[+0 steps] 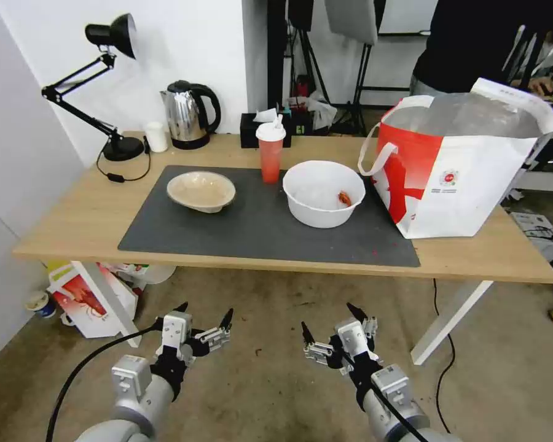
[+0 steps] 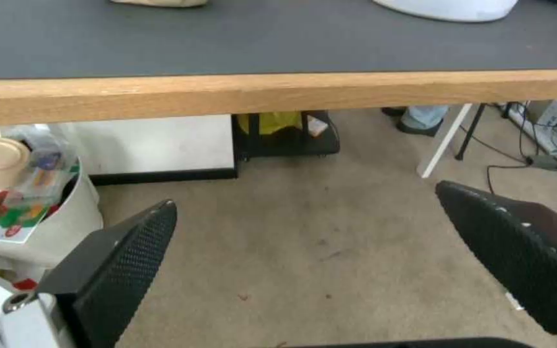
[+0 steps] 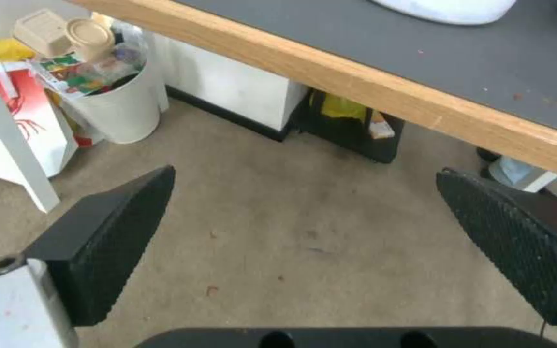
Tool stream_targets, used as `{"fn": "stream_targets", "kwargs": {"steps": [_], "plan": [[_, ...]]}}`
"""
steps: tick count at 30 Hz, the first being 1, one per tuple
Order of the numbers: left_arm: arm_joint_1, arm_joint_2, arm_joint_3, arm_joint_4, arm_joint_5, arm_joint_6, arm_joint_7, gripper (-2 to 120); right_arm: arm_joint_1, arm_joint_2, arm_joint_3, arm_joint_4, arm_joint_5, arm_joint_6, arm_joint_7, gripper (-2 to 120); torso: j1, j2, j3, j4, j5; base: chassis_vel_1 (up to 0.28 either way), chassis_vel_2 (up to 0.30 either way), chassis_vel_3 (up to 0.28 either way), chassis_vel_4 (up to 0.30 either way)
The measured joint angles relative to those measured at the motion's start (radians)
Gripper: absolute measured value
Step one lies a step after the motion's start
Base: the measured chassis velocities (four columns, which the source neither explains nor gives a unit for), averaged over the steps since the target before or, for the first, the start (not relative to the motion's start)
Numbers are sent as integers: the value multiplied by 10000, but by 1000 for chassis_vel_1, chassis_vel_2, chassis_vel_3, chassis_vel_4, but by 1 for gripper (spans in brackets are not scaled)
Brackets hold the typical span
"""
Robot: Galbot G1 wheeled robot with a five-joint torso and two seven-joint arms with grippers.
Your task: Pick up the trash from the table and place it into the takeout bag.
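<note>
Nearest to us, at about table-top height and short of the surface's front edge, hang our two grippers. We see the left gripper (image 1: 205, 317) with its jaws released and spread wide, nothing between them; the right gripper (image 1: 330, 319) matches it, jaws released and empty. Both point forward toward the surface (image 1: 92, 215), well apart from every piece of trash. From the left wrist we look between the black fingers (image 2: 124, 270) at bare floor, with the wooden edge and the mat (image 2: 259, 38) above them; from the right wrist the fingers (image 3: 108, 237) frame bare floor below that same edge.

On the mat (image 1: 258, 227), nearest our right gripper, stands the white bowl (image 1: 323, 193), upright, mouth up, with a red scrap (image 1: 345, 198) lying inside toward its right wall. Left of it, ahead of our left gripper, sits the beige bowl (image 1: 201, 190), also mouth up and slightly tilted. Between the two and a little farther back stands the red cup (image 1: 270, 152), upright, its long axis vertical, white lid on top.

Right of the white bowl, just beside it and partly on the mat's right end, stands the bag (image 1: 454, 166), upright and open at the top, foil lining showing, its red panel and loop handle facing the bowls.

Farther back, along the rear edge, we see a kettle (image 1: 189, 114), a small white cup (image 1: 156, 136) and a lamp (image 1: 107, 86).
</note>
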Motion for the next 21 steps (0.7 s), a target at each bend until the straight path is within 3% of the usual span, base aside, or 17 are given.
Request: {"fn": "stream_targets", "kwargs": {"steps": [9, 21], "plan": [[40, 33, -70, -136, -110, -6, -36, 100, -29, -37, 74, 134, 43, 92, 3, 100, 0, 0, 0, -1, 1, 0, 0, 0, 0], [330, 28, -193, -1182, -274, -93, -234, 100, -288, -272, 248, 1079, 251, 145, 19, 100, 1, 0, 0, 1, 1, 0, 0, 0, 0]]}}
